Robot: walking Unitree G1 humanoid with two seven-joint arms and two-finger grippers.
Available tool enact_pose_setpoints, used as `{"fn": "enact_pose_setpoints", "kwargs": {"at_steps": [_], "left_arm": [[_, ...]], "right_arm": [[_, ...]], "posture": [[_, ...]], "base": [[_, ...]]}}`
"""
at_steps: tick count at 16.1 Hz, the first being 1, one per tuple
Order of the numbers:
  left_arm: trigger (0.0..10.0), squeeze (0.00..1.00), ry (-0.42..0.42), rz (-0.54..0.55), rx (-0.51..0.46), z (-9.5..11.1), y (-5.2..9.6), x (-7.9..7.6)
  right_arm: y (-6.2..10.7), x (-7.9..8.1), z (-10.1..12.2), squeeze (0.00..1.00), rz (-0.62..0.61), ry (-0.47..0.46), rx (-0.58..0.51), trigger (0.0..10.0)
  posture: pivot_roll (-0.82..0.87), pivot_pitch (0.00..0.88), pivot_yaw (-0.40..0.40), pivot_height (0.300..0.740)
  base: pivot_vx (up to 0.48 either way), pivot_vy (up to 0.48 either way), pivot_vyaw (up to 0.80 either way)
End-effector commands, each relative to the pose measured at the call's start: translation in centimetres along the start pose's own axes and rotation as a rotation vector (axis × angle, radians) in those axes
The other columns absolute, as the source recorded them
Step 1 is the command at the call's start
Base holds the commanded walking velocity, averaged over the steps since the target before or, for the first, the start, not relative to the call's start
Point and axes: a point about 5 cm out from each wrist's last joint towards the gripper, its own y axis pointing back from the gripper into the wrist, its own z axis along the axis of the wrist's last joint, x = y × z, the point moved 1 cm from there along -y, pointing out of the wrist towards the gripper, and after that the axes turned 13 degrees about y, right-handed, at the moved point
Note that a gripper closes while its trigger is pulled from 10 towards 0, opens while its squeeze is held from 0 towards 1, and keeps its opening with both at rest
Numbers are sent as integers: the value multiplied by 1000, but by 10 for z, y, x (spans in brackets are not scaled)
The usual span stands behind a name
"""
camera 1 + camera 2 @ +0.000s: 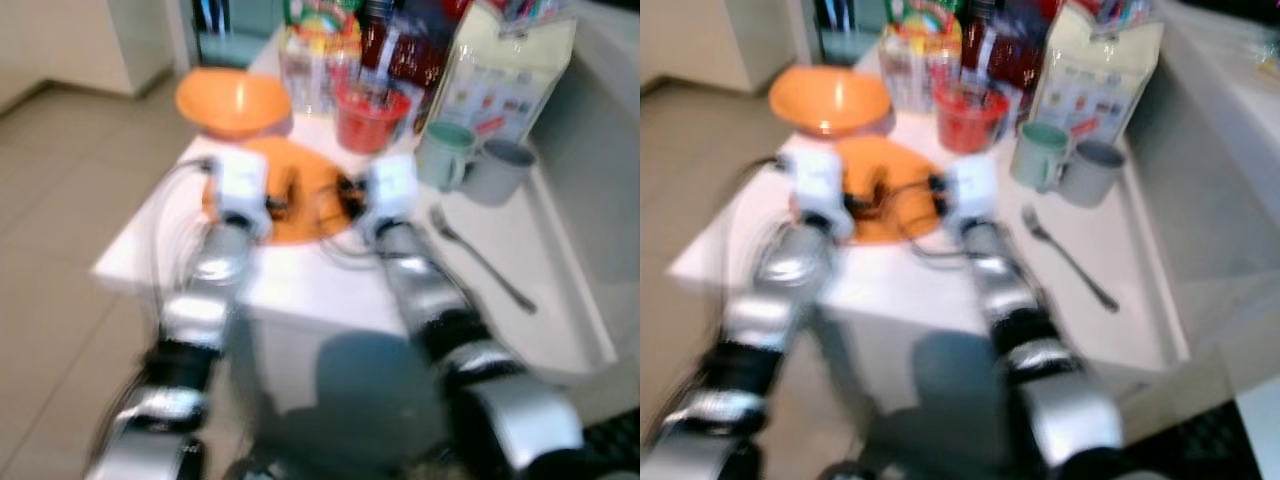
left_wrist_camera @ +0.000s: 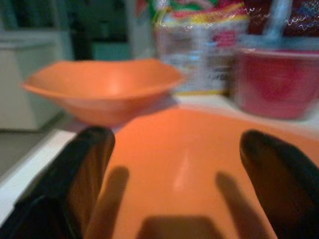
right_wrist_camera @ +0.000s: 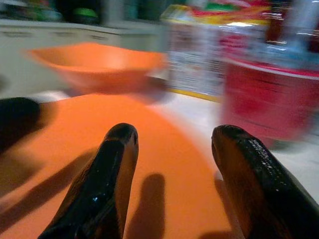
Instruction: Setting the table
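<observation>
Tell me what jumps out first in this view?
Both end effectors, left and right, hover open over the flat orange plate at the white table's near edge. Behind it sit an orange bowl and a red cup; two mugs and a fork lie to the right.

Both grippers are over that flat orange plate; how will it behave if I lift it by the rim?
The orange plate looks thin, glossy plastic: probably light and stiff, but slippery under the fingers. Lying flat on the white table, its rim may be hard to get under. Lifted by one edge, it could tilt.
</observation>
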Motion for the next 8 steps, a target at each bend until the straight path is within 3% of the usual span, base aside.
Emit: {"fn": "enact_pose_setpoints", "kwargs": {"at_steps": [1,8], "left_arm": [[10000,0,5,-46,10,-2,-1,-17],[10000,0,4,-46,10,-3,-1,-17]], "right_arm": [[5,-18,-6,0,-50,16,15,10000],[5,-19,-6,0,-46,24,13,10000]], "posture": [[198,0,-100,740],[200,0,-104,740]], "base": [[0,0,0],[0,0,0]]}}
